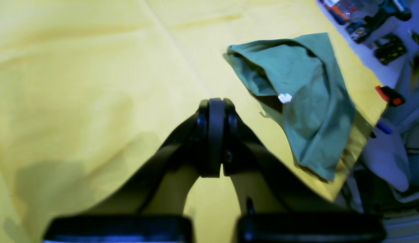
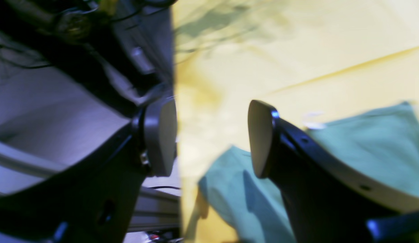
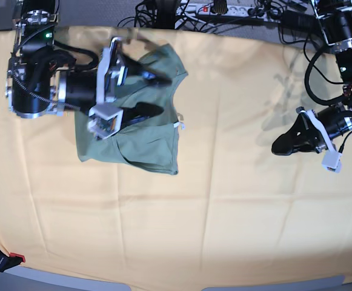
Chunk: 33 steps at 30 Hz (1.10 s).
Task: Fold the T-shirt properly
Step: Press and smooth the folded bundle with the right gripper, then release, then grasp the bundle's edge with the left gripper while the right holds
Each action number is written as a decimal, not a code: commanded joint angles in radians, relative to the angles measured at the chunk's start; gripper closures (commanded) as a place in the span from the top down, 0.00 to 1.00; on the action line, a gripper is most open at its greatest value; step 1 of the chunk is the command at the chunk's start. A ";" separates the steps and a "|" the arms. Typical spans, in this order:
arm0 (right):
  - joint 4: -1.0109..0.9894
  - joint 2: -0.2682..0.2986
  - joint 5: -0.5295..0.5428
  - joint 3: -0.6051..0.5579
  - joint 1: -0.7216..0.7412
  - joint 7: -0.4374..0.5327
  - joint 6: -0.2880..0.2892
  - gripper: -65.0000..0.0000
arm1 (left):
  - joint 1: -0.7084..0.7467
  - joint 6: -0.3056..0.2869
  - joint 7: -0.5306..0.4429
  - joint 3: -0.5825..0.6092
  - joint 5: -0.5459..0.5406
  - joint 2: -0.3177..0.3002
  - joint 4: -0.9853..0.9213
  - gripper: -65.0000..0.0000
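So the plain sage-green knit T-shirt (image 3: pixel 142 121) is sitting bunched up and partly folded near the far left corner of the big pale yellow-orange cloth (image 3: pixel 224 200), collar side toward the far edge; a little white tag (image 1: pixel 285 98) sticks out along one edge of it. The right gripper (image 3: pixel 148 93) hangs right over the shirt with its fingers spread wide, nothing between the pads (image 2: pixel 260 138). The left gripper (image 1: pixel 215 135) is way over by the right edge above bare cloth, well apart from the shirt; its fingers are pressed together on nothing.
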 commanded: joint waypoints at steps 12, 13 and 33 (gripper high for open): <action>-0.101 0.077 -0.403 0.196 0.135 0.320 0.001 0.00 | -0.016 -0.009 0.064 0.163 -0.125 -0.019 0.133 0.00; -0.135 0.077 -0.417 0.196 0.146 0.332 0.001 0.00 | -0.016 -0.009 0.064 0.195 -0.110 -0.019 0.159 0.00; -0.720 0.084 -0.782 0.075 0.384 0.504 -0.011 0.00 | -0.016 -0.009 -0.118 0.843 0.362 0.033 0.431 0.00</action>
